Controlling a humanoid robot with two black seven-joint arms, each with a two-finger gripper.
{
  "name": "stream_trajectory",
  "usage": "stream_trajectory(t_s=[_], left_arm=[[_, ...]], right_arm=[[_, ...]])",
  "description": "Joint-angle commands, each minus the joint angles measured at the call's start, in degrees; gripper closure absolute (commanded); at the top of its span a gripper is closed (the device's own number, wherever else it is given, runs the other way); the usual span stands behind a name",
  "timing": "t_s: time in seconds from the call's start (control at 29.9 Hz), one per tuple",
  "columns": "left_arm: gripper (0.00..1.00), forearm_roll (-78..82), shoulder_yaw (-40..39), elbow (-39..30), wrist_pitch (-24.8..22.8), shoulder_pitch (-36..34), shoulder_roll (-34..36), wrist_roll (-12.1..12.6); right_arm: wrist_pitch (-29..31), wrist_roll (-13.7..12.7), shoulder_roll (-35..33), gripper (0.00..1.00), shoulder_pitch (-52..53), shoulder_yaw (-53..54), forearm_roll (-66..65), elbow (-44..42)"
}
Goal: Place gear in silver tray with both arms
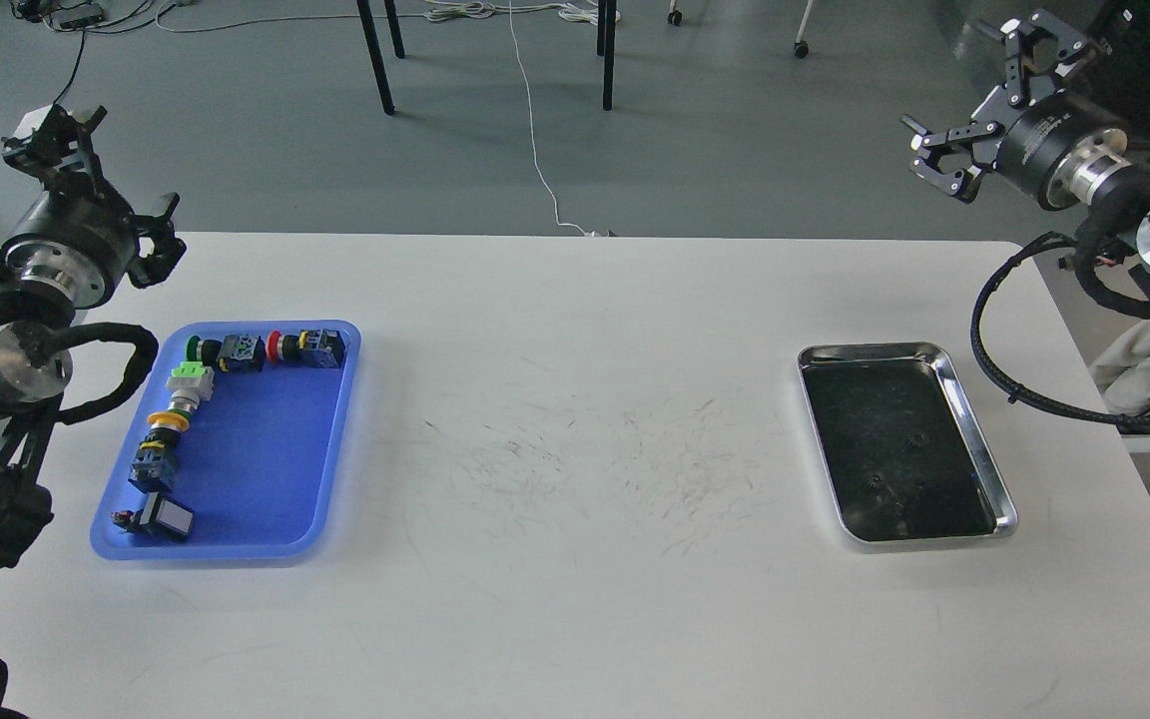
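Observation:
The silver tray (pixel 974 439) lies on the right side of the white table, its dark bottom bare. A blue plastic tray (pixel 266 469) on the left holds several small push-button parts (pixel 226 352) along its far and left sides; no gear can be told apart among them. My left gripper (pixel 96 170) is open and empty, raised beyond the blue tray's far left corner. My right gripper (pixel 994 95) is open and empty, raised high beyond the table's far right corner, well away from the silver tray.
The white table (pixel 575 419) has scuff marks in the middle. Beyond it on the grey floor are black furniture legs (pixel 375 60) and a white cable (pixel 535 150).

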Motion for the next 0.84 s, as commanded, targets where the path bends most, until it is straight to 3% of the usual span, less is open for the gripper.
stream_trajectory(t_s=[0.0, 0.27, 0.8], left_arm=[[0.02, 0.0, 0.1, 1.2, 0.1, -0.2, -4.4, -0.5], [0.02, -0.7, -0.6, 3.9, -0.4, -1.9, -7.2, -1.5], [0.02, -0.8, 0.0, 3.4, -0.3, -1.8, -7.0, -4.4]], right_arm=[[3.3, 0.0, 3.0, 0.03, -9.6, 8.6, 1.0, 3.8], [5.4, 0.2, 3.7, 0.01, -19.7, 15.4, 0.9, 13.0], [5.4, 1.9, 4.0, 0.01, -20.2, 15.7, 0.6, 12.9]])
